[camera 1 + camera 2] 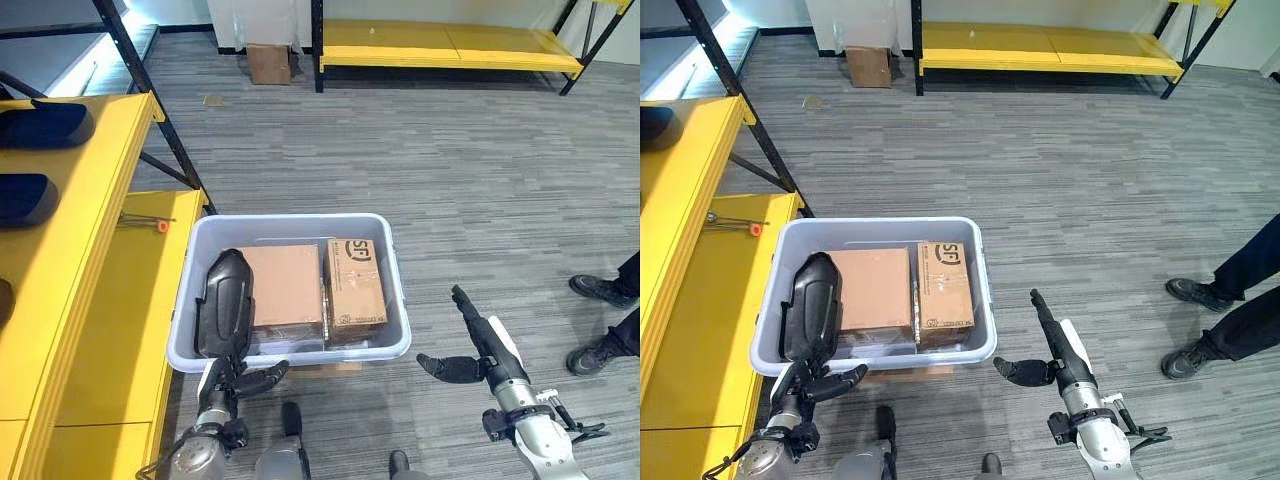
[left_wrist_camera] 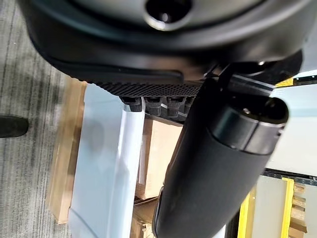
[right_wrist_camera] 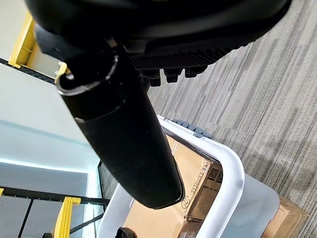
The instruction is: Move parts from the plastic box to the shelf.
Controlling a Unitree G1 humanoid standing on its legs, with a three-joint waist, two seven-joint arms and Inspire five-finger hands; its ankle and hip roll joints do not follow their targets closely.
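Note:
The grey plastic box [image 1: 398, 300] stands on a cardboard box in front of me. Along its left wall lies a long black part [image 1: 224, 300], beside two cardboard boxes [image 1: 285, 285]. My left hand [image 1: 232, 380] is at the box's front wall just below the part's near end, open, thumb out to the right; contact cannot be told. The box wall [image 2: 106, 163] shows past its thumb [image 2: 218, 163]. My right hand [image 1: 490, 345] hovers open over the carpet to the right of the box, holding nothing. The yellow shelf [image 1: 110, 330] runs along the left, with dark parts [image 1: 45, 122] on its upper level.
A thin tool with an orange tip [image 1: 160, 226] lies on the shelf's lower level. A person's shoes [image 1: 600, 290] stand at the right. Another yellow shelf [image 1: 450, 45] and a cardboard box [image 1: 268, 62] are at the back. Open carpet lies between.

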